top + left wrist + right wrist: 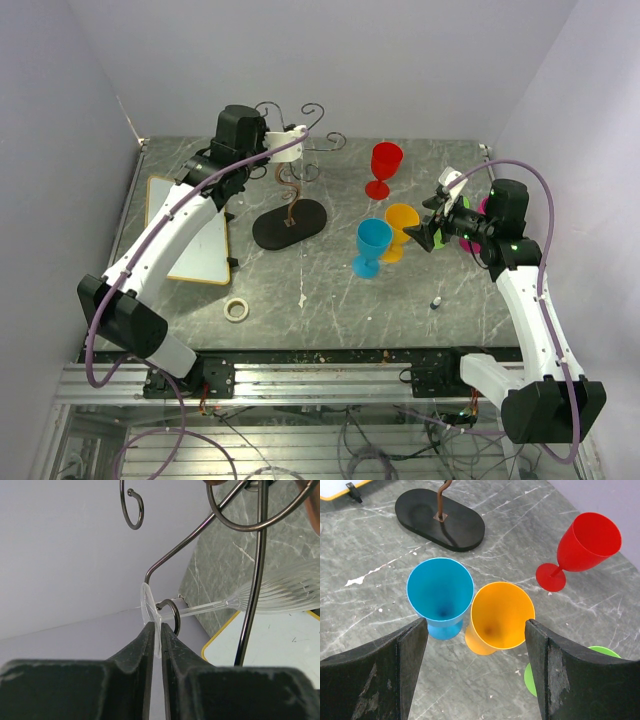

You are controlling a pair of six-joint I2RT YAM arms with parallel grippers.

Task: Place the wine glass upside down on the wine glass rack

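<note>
The left gripper (pixel 156 630) is clamped narrowly on the round foot of the clear wine glass (pixel 237 600), the foot edge-on between the fingers; holding by the foot leaves the stem free to enter a scroll arm of the wine glass rack (pixel 260 555).

The stem runs just ahead of the fingertips and appears to pass through a small wire hook, though the wrist view does not show whether the foot bears on it; the bowl extends away to the right, beyond an upright wire.

In the top view the glass sits at scroll-arm height, above the black oval base (pixel 290 225) (judged not yet released).

The right gripper (pixel 425 235) is wide open and empty above the blue goblet (pixel 440 592) and orange goblet (pixel 500 615); it is well apart from the rack, probably to keep clear.
</note>
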